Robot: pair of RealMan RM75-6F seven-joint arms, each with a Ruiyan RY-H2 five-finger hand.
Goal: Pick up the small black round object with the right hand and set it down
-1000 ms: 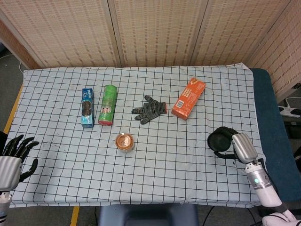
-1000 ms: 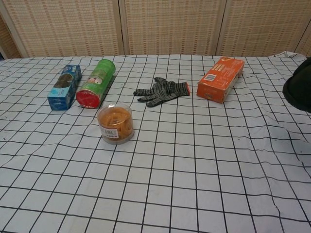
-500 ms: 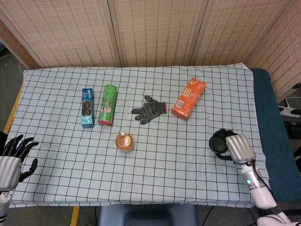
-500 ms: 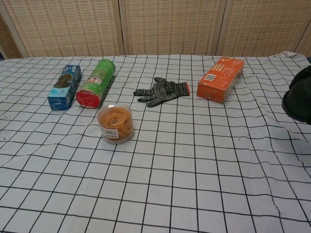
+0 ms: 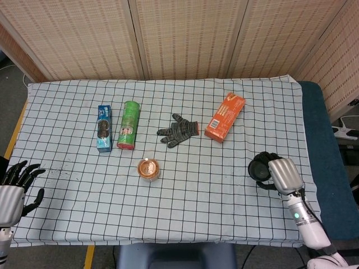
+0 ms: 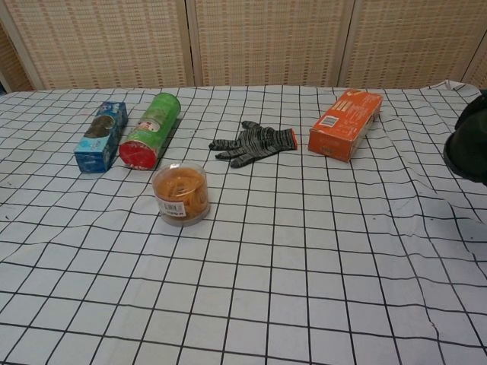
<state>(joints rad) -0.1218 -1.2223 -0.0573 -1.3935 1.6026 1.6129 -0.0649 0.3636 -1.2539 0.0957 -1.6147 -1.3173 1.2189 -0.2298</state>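
Head view: right hand (image 5: pixel 282 175) wrapped over the small black round object (image 5: pixel 259 168) near the right edge of the checked cloth (image 5: pixel 185 213), fingers clamped around it — grasp made, whether lifted clear hard to tell. Left hand (image 5: pixel 15 185) idle at the near left corner, fingers apart, holding nothing.

Chest view: only a dark mass at the right border, apparently raised above the cloth — probably mid-carry. Setting down not yet done, by the look of it.

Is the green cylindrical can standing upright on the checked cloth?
No, the green cylindrical can lies on its side beside the blue box.
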